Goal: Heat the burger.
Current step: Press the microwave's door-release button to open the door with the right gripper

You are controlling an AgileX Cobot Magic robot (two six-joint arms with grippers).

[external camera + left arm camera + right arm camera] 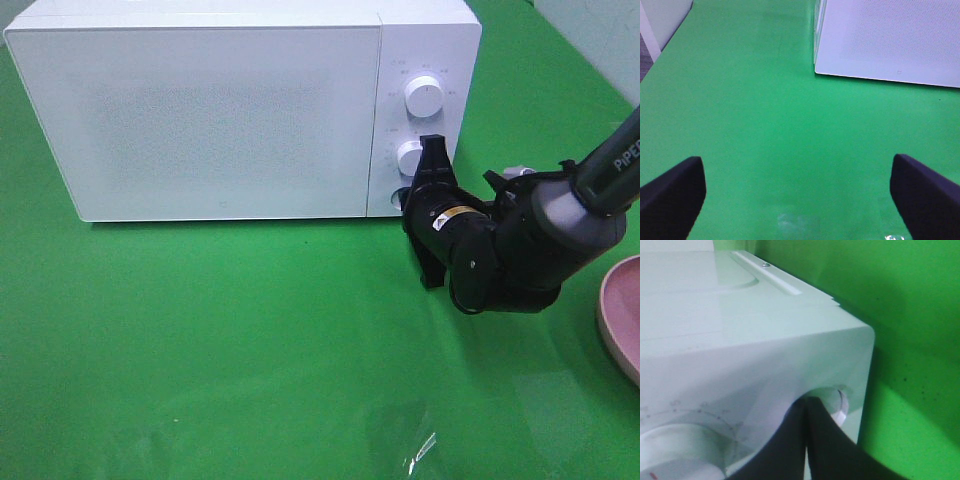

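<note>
Right tool, fingers pressed together, is poking a round button low on the microwave panel. Pink plate is sitting off to the right of it. Left tool, fingers spread and gripping nothing, is hovering over the green tabletop. Burger isn't showing, can't tell where.

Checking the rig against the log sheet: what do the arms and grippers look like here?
The right gripper is matt black with tapered fingers, on a bulky black wrist housing bearing a small yellow label. Behind it sit a grey collar and a dark link with white PiPER lettering. Of the left gripper only two black, round-cornered fingertips show.
</note>
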